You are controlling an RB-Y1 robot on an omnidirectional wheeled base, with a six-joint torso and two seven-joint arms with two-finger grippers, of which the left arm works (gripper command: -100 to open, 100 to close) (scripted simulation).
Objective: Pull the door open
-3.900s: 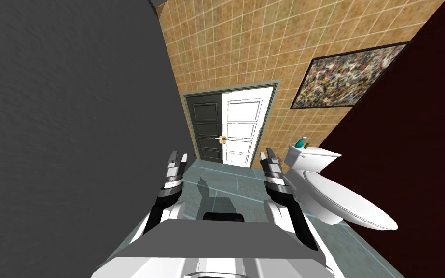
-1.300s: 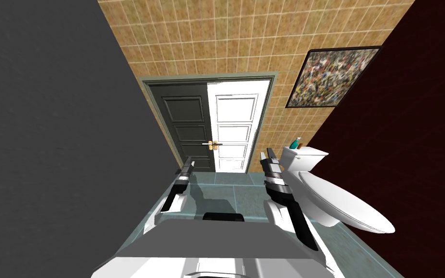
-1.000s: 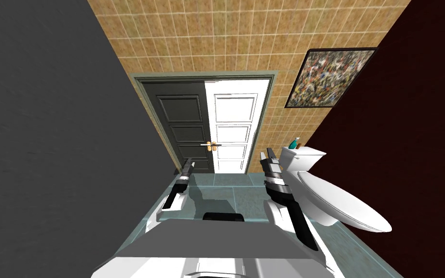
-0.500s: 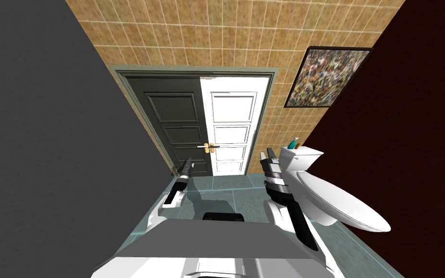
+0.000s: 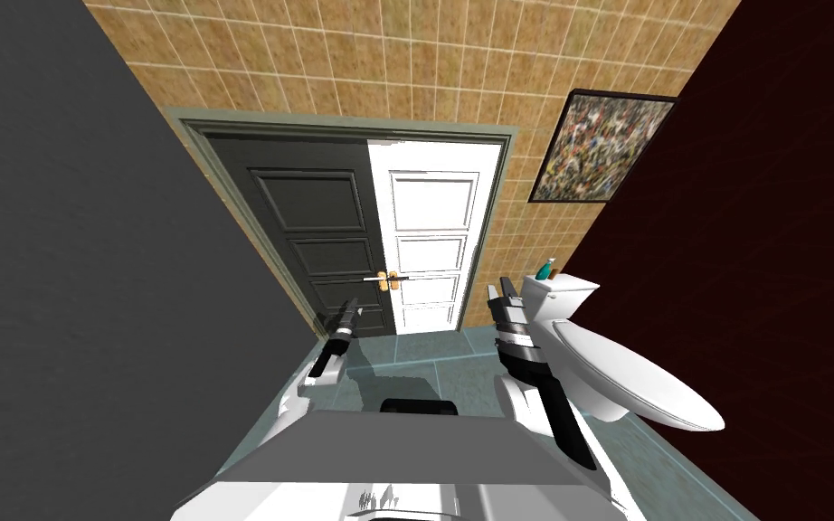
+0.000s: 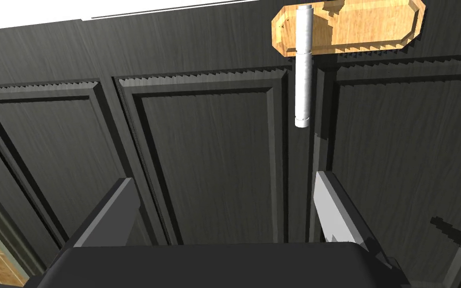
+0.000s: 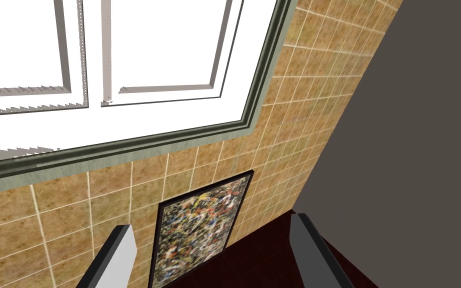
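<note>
Out front is the left gripper [image 6: 227, 210], fingers apart, squared up to the dark door leaf [image 6: 204, 165] and clearly the nearer arm. The right gripper [image 5: 501, 298] hangs beside the toilet tank [image 5: 562, 291], fingers apart too. Just beyond the left fingertips, not touching, sits the grey lever handle [image 6: 303, 65], closer to one finger than to the middle of the gap. Its long axis runs level across the leaf, rooted on a tan plate [image 6: 349, 27], with the free end pointing away from the white leaf [image 5: 433, 244]. My read: shift sideways, then reach in.
</note>
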